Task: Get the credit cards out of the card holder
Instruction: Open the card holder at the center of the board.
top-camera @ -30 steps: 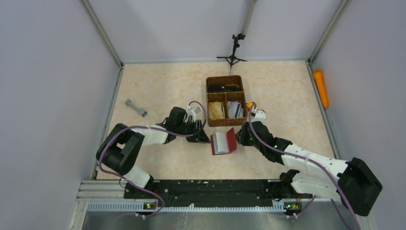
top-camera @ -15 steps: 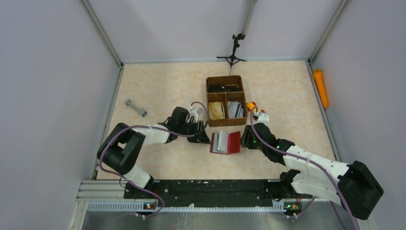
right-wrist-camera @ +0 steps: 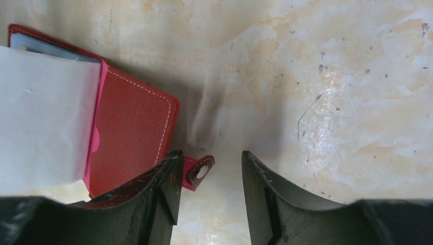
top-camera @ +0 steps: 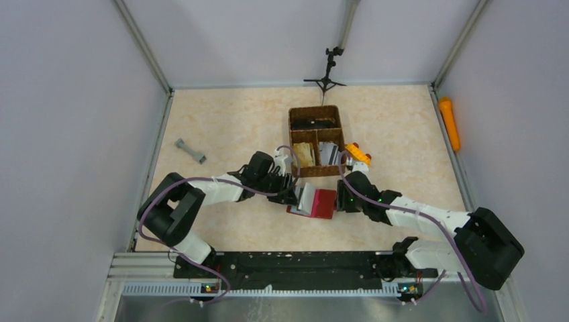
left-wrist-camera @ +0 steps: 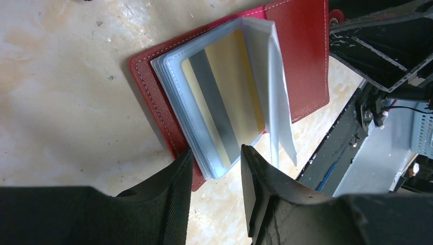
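Observation:
The dark red card holder [top-camera: 323,202] lies open on the table between my two grippers. In the left wrist view its cover [left-wrist-camera: 301,46] holds a stack of clear sleeves, and the top one shows a tan credit card [left-wrist-camera: 224,97] with a grey stripe. My left gripper [left-wrist-camera: 217,163] is open, its jaws either side of the near corner of the sleeves. In the right wrist view the holder [right-wrist-camera: 133,132] is at the left. Its snap tab [right-wrist-camera: 200,172] lies between the open jaws of my right gripper [right-wrist-camera: 212,163], close to the left finger.
A brown woven three-compartment basket [top-camera: 294,142] stands just behind the holder, with tan and grey flat cards in its front compartments. A yellow-orange object [top-camera: 357,153] lies by its right side. A grey dumbbell-shaped piece [top-camera: 190,151] lies at left, an orange cylinder [top-camera: 449,123] by the right wall.
The card holder stood half upright like an open book; now it lies flatter on the table. The right gripper has moved down beside it.

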You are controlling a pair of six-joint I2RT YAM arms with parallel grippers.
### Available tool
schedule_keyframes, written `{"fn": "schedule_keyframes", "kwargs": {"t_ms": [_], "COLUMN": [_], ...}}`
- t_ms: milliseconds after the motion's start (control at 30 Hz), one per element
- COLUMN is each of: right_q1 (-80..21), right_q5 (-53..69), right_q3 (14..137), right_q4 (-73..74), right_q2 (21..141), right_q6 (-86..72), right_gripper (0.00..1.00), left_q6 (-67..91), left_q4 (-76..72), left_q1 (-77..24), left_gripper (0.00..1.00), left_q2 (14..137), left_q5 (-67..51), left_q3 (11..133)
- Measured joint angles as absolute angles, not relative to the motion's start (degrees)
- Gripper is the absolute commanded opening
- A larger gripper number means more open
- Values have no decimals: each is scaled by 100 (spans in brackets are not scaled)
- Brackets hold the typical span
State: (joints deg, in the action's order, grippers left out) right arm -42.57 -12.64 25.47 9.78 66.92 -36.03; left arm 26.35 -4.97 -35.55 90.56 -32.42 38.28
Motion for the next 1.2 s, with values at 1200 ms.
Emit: {"fn": "schedule_keyframes", "kwargs": {"t_ms": [1200], "right_q1": [-4685], "right_q5": [169], "right_q3": [3806], "right_q4": [738], "right_q2": [6504], "right_q6": [-3793], "right_gripper": [78], "left_q6": [2294], "left_q4": [-143], "left_q1": [-3874], "left_gripper": [57], "left_q2": [9037], "left_q5": [-2906], "left_q3": [4073]}}
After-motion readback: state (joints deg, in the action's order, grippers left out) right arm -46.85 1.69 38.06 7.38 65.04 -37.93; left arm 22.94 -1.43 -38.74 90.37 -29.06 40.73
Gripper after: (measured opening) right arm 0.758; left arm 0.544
